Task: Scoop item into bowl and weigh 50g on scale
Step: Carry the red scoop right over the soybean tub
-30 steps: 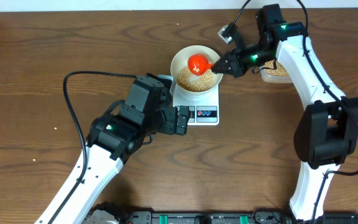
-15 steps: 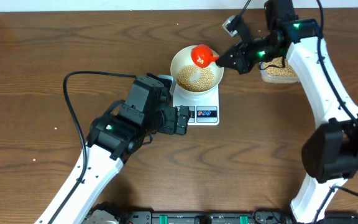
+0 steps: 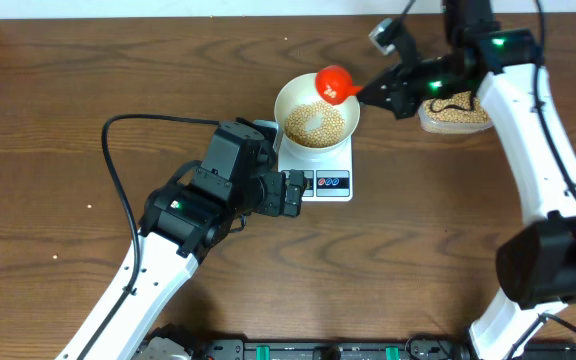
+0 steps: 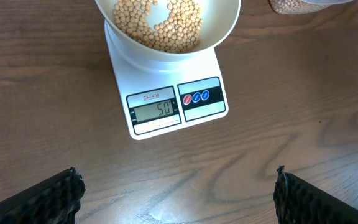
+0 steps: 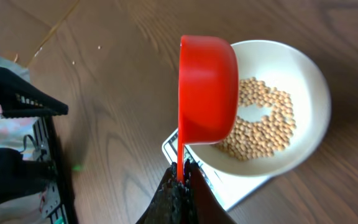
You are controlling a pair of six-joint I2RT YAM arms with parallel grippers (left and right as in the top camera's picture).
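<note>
The white bowl (image 3: pixel 316 108) holds tan beans (image 3: pixel 315 124) and sits on the white scale (image 3: pixel 328 175). In the left wrist view the scale (image 4: pixel 166 106) reads 50 on its display, with the bowl (image 4: pixel 225 25) above it. My right gripper (image 3: pixel 383 93) is shut on the handle of a red scoop (image 3: pixel 334 83), held above the bowl's far right rim. In the right wrist view the scoop (image 5: pixel 207 87) is tipped on its side above the bowl (image 5: pixel 303 81). My left gripper (image 3: pixel 293 192) is open and empty, just left of the scale's front.
A clear plastic tub (image 3: pixel 455 112) of beans stands to the right of the bowl, under the right arm. Its corner shows in the left wrist view (image 4: pixel 291 6). A black cable loops over the table at the left (image 3: pixel 118 180).
My right gripper has lifted the red scoop out of the bowl and drawn it up and to the right. The left arm has not moved.
</note>
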